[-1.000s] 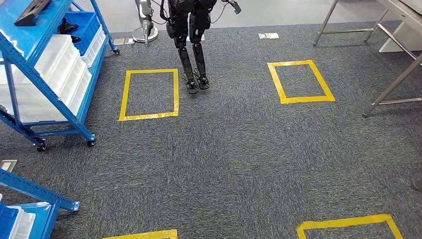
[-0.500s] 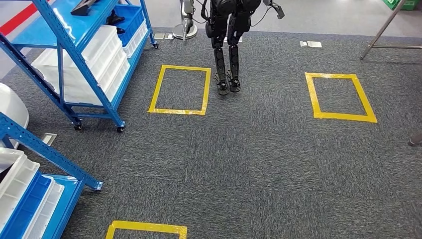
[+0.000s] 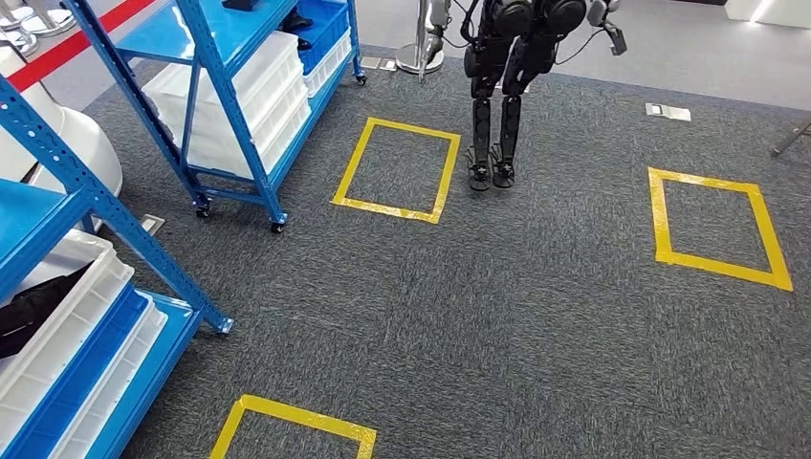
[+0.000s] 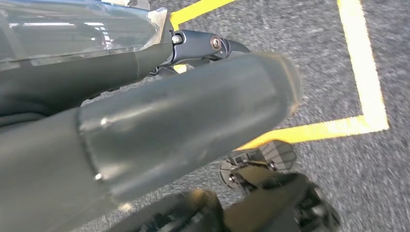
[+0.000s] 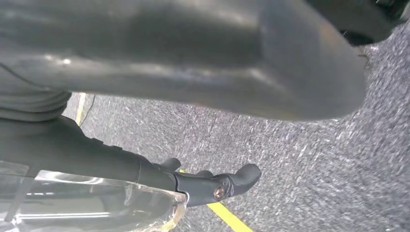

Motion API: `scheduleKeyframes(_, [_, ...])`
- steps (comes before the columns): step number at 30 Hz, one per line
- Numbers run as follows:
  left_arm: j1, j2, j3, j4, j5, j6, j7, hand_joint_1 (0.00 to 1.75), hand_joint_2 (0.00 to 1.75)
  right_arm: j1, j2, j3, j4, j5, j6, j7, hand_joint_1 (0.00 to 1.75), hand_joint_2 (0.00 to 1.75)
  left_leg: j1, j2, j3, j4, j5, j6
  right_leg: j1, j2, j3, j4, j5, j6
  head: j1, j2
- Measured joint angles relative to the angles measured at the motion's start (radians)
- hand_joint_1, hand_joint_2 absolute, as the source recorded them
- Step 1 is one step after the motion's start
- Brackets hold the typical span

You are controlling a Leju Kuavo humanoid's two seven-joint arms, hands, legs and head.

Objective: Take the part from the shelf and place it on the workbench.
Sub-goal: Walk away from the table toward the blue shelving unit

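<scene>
Head view: blue shelf [image 3: 230, 105] beside another robot [image 3: 507, 86].

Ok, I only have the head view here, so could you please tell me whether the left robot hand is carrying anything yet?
Observer: No, the left robot hand holds nothing; its fingers lie straight, apart from the thumb.
Operator: Thank you. And the right one?
Observer: The right robot hand holds nothing either, with its fingers stretched out.
Operator: What is beyond them?
Observer: Grey carpet, with yellow tape lines behind both hands.
</scene>
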Motion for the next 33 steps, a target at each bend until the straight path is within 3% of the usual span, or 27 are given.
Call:
scheduleKeyframes(1, [0.0, 0.0, 0.0, 0.0, -0.001, 0.0, 0.001, 0.0, 0.0, -0.001, 0.0, 0.0, 0.0, -0.001, 0.0, 0.0, 0.0, 0.0, 0.003, -0.012, 0.002, -0.005, 0.004, 0.006, -0.002, 0.023, -0.011, 0.028, -0.017, 0.001, 0.001, 0.0])
scheduleKeyframes(3, [-0.004, -0.001, 0.0, 0.0, -0.003, 0.0, 0.002, 0.0, 0.0, 0.002, 0.0, 0.0, 0.0, -0.002, 0.0, 0.0, 0.0, 0.0, 0.006, -0.038, 0.002, -0.008, 0.009, 0.013, -0.008, 0.08, -0.062, 0.143, -0.072, -0.002, 0.003, 0.0])
scheduleKeyframes(5, [-0.007, -0.001, 0.0, 0.0, -0.004, -0.001, 0.003, 0.0, 0.0, 0.007, 0.0, 0.0, 0.0, -0.002, 0.0, -0.001, 0.0, 0.0, 0.007, -0.068, 0.001, -0.008, 0.01, 0.015, -0.013, 0.099, -0.12, 0.26, -0.113, -0.001, 0.003, 0.0])
scheduleKeyframes(6, [-0.006, -0.002, 0.0, 0.0, -0.004, -0.002, 0.004, 0.0, 0.0, 0.009, -0.001, 0.0, 0.0, -0.002, 0.0, -0.002, 0.0, 0.0, 0.007, -0.083, 0.001, -0.007, 0.01, 0.015, -0.016, 0.103, -0.129, 0.275, -0.11, 0.006, 0.003, 0.0])
scheduleKeyframes(7, [-0.005, -0.002, 0.0, 0.0, -0.004, -0.002, 0.005, 0.0, 0.0, 0.01, -0.001, 0.0, 0.0, -0.002, 0.0, -0.002, 0.0, 0.0, 0.008, -0.098, 0.002, -0.006, 0.01, 0.014, -0.02, 0.105, -0.12, 0.25, -0.092, 0.016, 0.003, 0.0])
scheduleKeyframes(8, [-0.004, -0.002, 0.0, 0.0, -0.004, -0.002, 0.007, 0.0, 0.0, 0.01, -0.002, 0.0, 0.0, 0.0, 0.0, -0.003, 0.0, 0.0, 0.009, -0.112, 0.004, -0.005, 0.01, 0.012, -0.025, 0.112, -0.095, 0.19, -0.061, 0.028, 0.003, 0.0])
scheduleKeyframes(9, [-0.004, -0.002, 0.0, 0.0, -0.004, -0.002, 0.008, 0.0, 0.0, 0.009, -0.002, 0.0, 0.0, 0.002, 0.0, -0.003, 0.0, 0.0, 0.01, -0.125, 0.003, -0.004, 0.01, 0.008, -0.033, 0.131, -0.065, 0.119, -0.03, 0.039, 0.004, 0.0])
scheduleKeyframes(10, [-0.004, -0.002, 0.0, 0.0, -0.003, -0.001, 0.009, 0.0, 0.0, 0.009, -0.002, 0.0, 0.0, 0.004, 0.001, -0.004, 0.0, 0.0, 0.01, -0.137, 0.002, -0.001, 0.009, 0.001, -0.036, 0.148, -0.042, 0.06, -0.006, 0.043, 0.005, 0.0])
scheduleKeyframes(12, [-0.002, -0.002, 0.0, 0.0, 0.0, 0.002, 0.01, 0.0, 0.0, 0.007, -0.002, 0.001, 0.001, 0.007, 0.003, -0.004, 0.0, 0.0, 0.007, -0.155, -0.004, 0.001, 0.01, -0.013, -0.037, 0.169, -0.021, 0.008, 0.016, 0.035, 0.004, 0.0])
scheduleKeyframes(14, [0.003, 0.0, 0.0, 0.0, 0.001, 0.005, 0.011, 0.0, 0.0, 0.006, -0.002, 0.003, 0.001, 0.011, 0.005, -0.005, 0.0, 0.0, 0.009, -0.166, -0.009, 0.0, 0.013, -0.023, -0.034, 0.152, -0.019, 0.008, 0.021, 0.02, 0.002, 0.0])
scheduleKeyframes(16, [0.007, 0.001, 0.001, 0.0, 0.003, 0.006, 0.019, 0.0, 0.0, 0.006, -0.001, 0.008, 0.001, 0.016, 0.008, -0.007, 0.0, 0.0, 0.011, -0.13, -0.022, 0.028, -0.007, -0.029, -0.034, 0.133, -0.017, 0.005, 0.024, 0.005, -0.002, 0.0])
scheduleKeyframes(18, [0.008, 0.0, 0.002, 0.0, 0.007, 0.002, 0.031, 0.0, 0.0, 0.007, -0.001, 0.013, 0.001, 0.019, 0.012, -0.009, 0.0, 0.0, 0.01, -0.074, -0.07, 0.133, -0.067, -0.034, -0.029, 0.11, -0.016, 0.004, 0.023, -0.01, -0.006, 0.0])
scheduleKeyframes(20, [0.008, 0.0, 0.004, 0.0, 0.01, 0.0, 0.037, 0.0, 0.0, 0.01, -0.002, 0.016, 0.001, 0.02, 0.015, -0.01, 0.0, 0.0, 0.01, -0.056, -0.131, 0.261, -0.123, -0.036, -0.02, 0.081, -0.017, 0.004, 0.019, -0.019, -0.008, 0.0])
scheduleKeyframes(21, [0.01, 0.0, 0.005, 0.0, 0.011, 0.0, 0.039, 0.0, 0.0, 0.011, -0.003, 0.017, 0.001, 0.02, 0.015, -0.01, 0.0, 0.0, 0.01, -0.053, -0.145, 0.29, -0.128, -0.034, -0.016, 0.068, -0.017, 0.004, 0.018, -0.021, -0.008, 0.0])
scheduleKeyframes(22, [0.011, 0.0, 0.006, 0.0, 0.012, 0.0, 0.04, 0.0, 0.0, 0.011, -0.003, 0.018, 0.001, 0.021, 0.016, -0.01, 0.0, 0.0, 0.009, -0.051, -0.139, 0.281, -0.114, -0.031, -0.013, 0.055, -0.015, 0.004, 0.016, -0.023, -0.008, 0.0])
scheduleKeyframes(23, [0.012, 0.0, 0.006, 0.0, 0.012, 0.0, 0.041, 0.0, 0.0, 0.01, -0.003, 0.018, 0.001, 0.021, 0.016, -0.01, 0.0, 0.0, 0.007, -0.044, -0.113, 0.234, -0.085, -0.025, -0.009, 0.043, -0.013, 0.004, 0.015, -0.025, -0.008, 0.0])
scheduleKeyframes(25, [0.011, 0.002, 0.007, 0.0, 0.013, 0.0, 0.042, 0.0, 0.0, 0.008, -0.002, 0.02, 0.001, 0.021, 0.016, -0.011, 0.0, 0.0, -0.004, -0.001, -0.038, 0.1, -0.029, -0.005, -0.003, 0.022, -0.008, 0.004, 0.011, -0.027, -0.007, 0.0])
scheduleKeyframes(27, [0.008, 0.002, 0.007, 0.0, 0.013, 0.0, 0.042, 0.0, 0.0, 0.006, -0.001, 0.022, 0.001, 0.021, 0.016, -0.011, 0.0, 0.0, -0.017, 0.032, -0.002, 0.026, -0.014, 0.008, 0.004, 0.001, -0.005, 0.005, 0.006, -0.024, -0.007, 0.0])
scheduleKeyframes(29, [0.008, 0.003, 0.008, 0.0, 0.014, -0.001, 0.048, 0.0, 0.0, 0.004, 0.0, 0.024, 0.001, 0.022, 0.016, -0.011, 0.0, 0.0, -0.022, 0.017, -0.003, 0.014, -0.013, 0.013, 0.007, -0.022, -0.002, 0.003, 0.003, -0.018, -0.007, 0.0])
scheduleKeyframes(30, [0.01, 0.002, 0.009, 0.0, 0.014, -0.002, 0.054, 0.0, 0.0, 0.002, -0.001, 0.025, 0.001, 0.022, 0.017, -0.012, 0.0, 0.0, -0.019, 0.005, 0.0, 0.007, -0.008, 0.015, 0.007, -0.02, -0.002, 0.006, -0.001, -0.014, -0.007, 0.0])
scheduleKeyframes(31, [0.011, 0.003, 0.01, 0.0, 0.015, -0.004, 0.06, 0.0, 0.0, 0.002, -0.001, 0.025, 0.001, 0.023, 0.017, -0.013, 0.0, 0.0, -0.014, -0.007, 0.004, -0.001, -0.002, 0.018, 0.005, -0.002, -0.007, 0.019, -0.009, -0.011, -0.006, 0.0])
scheduleKeyframes(33, [0.012, 0.002, 0.013, 0.0, 0.016, -0.006, 0.068, 0.0, 0.0, 0.004, -0.002, 0.026, 0.001, 0.024, 0.019, -0.015, 0.0, 0.0, -0.005, -0.032, 0.008, -0.012, 0.008, 0.023, -0.002, 0.06, -0.048, 0.105, -0.05, -0.007, -0.005, 0.0])
